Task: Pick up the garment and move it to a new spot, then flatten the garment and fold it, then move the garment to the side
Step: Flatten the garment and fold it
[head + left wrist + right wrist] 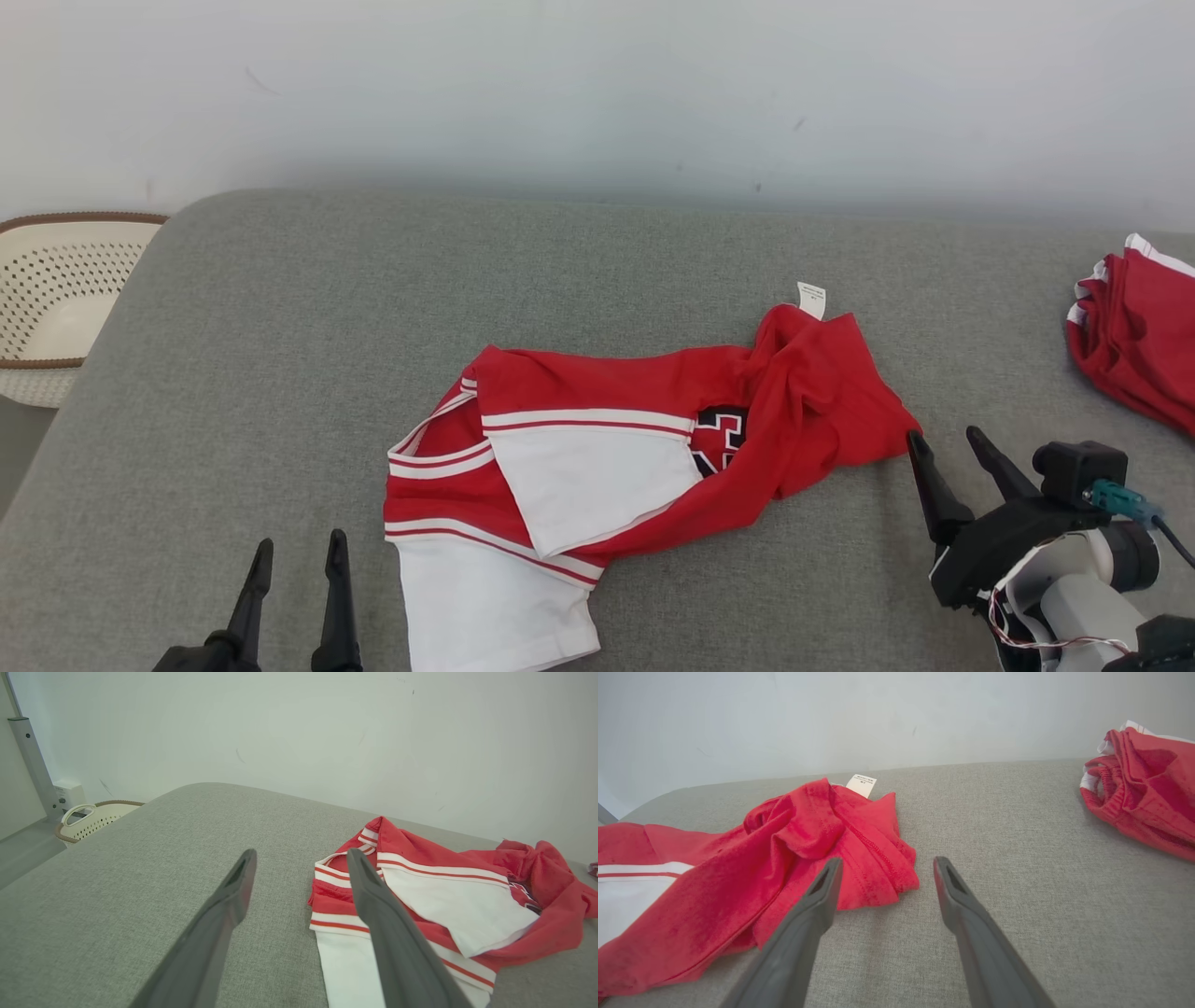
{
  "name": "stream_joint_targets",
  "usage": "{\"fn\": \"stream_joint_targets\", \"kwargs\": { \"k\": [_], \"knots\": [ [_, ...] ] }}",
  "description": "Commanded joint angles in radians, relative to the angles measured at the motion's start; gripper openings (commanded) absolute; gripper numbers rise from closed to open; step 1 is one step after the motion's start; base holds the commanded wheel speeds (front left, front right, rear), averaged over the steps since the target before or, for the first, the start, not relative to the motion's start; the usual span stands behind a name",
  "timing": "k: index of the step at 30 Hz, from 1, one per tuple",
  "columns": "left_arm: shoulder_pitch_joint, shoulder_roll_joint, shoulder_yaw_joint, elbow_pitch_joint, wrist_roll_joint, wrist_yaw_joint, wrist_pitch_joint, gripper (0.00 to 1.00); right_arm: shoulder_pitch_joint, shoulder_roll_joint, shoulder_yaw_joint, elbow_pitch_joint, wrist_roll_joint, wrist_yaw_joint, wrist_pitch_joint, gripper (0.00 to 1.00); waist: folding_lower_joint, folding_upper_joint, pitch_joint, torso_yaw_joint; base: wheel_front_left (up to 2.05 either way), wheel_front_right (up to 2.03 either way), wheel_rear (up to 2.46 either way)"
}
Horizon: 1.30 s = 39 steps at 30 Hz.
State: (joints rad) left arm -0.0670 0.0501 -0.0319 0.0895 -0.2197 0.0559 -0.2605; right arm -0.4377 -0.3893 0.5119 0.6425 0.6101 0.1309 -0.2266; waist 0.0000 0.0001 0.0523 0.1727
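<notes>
A red and white garment lies crumpled in the middle of the grey padded surface, with a white label at its far right corner. The left wrist view shows the garment to the right of my fingers; in the right wrist view the garment spreads to the left. My left gripper stands open near the front edge, left of the garment's white hem, holding nothing. Just beside the garment's right red edge, my right gripper is open and empty, its left fingertip almost touching the cloth.
A second red garment lies bunched at the right edge of the surface, also in the right wrist view as a red bundle. A cream perforated basket stands off the left side. A pale wall runs behind.
</notes>
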Motion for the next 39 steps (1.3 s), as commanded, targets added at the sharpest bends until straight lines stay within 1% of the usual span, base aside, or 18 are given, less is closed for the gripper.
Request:
{"fn": "stream_joint_targets", "kwargs": {
  "k": [1,7,9,13,19,20,21,22,23,24,28,32,36,39],
  "knots": [
    [0.008,0.001,0.001,-0.004,-0.001,0.001,-0.003,1.00,0.004,0.004,-0.009,-0.011,-0.016,0.000,0.011,1.00,0.0000,-0.0001,0.001,0.001,0.00,0.00,0.00],
    [-0.004,0.001,-0.010,-0.006,-0.005,0.002,-0.003,1.00,-0.024,0.015,-0.024,-0.009,-0.052,0.000,0.068,1.00,0.0000,-0.0001,0.015,0.019,0.00,0.00,0.00],
    [-0.007,0.001,-0.011,-0.005,-0.007,0.003,-0.003,1.00,-0.030,0.018,-0.026,-0.005,-0.050,0.000,0.071,1.00,0.0000,-0.0001,0.019,0.023,0.00,0.00,0.00],
    [-0.014,0.001,-0.018,-0.005,-0.012,0.005,-0.003,1.00,-0.060,0.026,-0.018,0.033,-0.056,0.000,0.093,1.00,0.0000,-0.0001,0.035,0.043,0.00,0.00,0.00],
    [-0.029,0.001,-0.027,-0.006,-0.017,0.008,-0.003,1.00,-0.117,0.031,0.005,0.129,-0.057,0.000,0.103,1.00,0.0000,-0.0001,0.065,0.074,0.00,0.00,0.00],
    [-0.031,0.001,-0.028,-0.006,-0.018,0.008,-0.003,1.00,-0.126,0.031,0.009,0.143,-0.054,0.000,0.098,0.86,0.0000,-0.0001,0.068,0.078,0.00,0.00,0.00],
    [-0.033,0.001,-0.028,-0.006,-0.018,0.009,-0.003,1.00,-0.133,0.029,0.012,0.155,-0.051,0.000,0.093,0.60,0.0000,-0.0001,0.071,0.082,0.00,0.00,0.00],
    [-0.036,0.001,-0.029,-0.006,-0.017,0.010,-0.003,1.00,-0.139,0.028,0.018,0.169,-0.051,0.000,0.090,0.38,0.0000,-0.0001,0.074,0.085,0.00,0.00,0.00],
    [-0.038,0.001,-0.029,-0.006,-0.016,0.010,-0.003,1.00,-0.144,0.027,0.022,0.179,-0.052,0.000,0.083,0.12,0.0000,-0.0001,0.076,0.088,0.00,0.00,0.00],
    [-0.038,0.001,-0.028,-0.006,-0.015,0.012,-0.003,1.00,-0.148,0.029,0.027,0.185,-0.048,0.000,0.073,0.00,0.0000,-0.0001,0.076,0.089,0.00,0.00,0.00],
    [-0.030,0.001,-0.021,-0.003,-0.015,0.013,-0.003,1.00,-0.153,0.032,0.049,0.205,-0.033,0.000,0.045,0.00,0.0000,-0.0001,0.072,0.086,0.00,0.00,0.00],
    [-0.022,0.001,-0.018,0.002,-0.014,0.012,-0.003,1.00,-0.146,0.024,0.060,0.195,-0.022,0.000,0.005,0.00,0.0000,-0.0001,0.057,0.072,0.00,0.00,0.00],
    [-0.014,0.001,-0.011,0.004,-0.010,0.011,-0.003,1.00,-0.142,0.002,0.050,0.142,-0.012,0.000,-0.023,0.00,0.0000,-0.0001,0.040,0.052,0.00,0.00,0.00],
    [-0.008,0.001,-0.005,0.004,-0.006,0.011,-0.003,1.00,-0.143,-0.021,0.037,0.080,-0.018,0.000,-0.032,0.00,0.0000,-0.0001,0.027,0.035,0.00,0.00,0.00]
  ]
}}
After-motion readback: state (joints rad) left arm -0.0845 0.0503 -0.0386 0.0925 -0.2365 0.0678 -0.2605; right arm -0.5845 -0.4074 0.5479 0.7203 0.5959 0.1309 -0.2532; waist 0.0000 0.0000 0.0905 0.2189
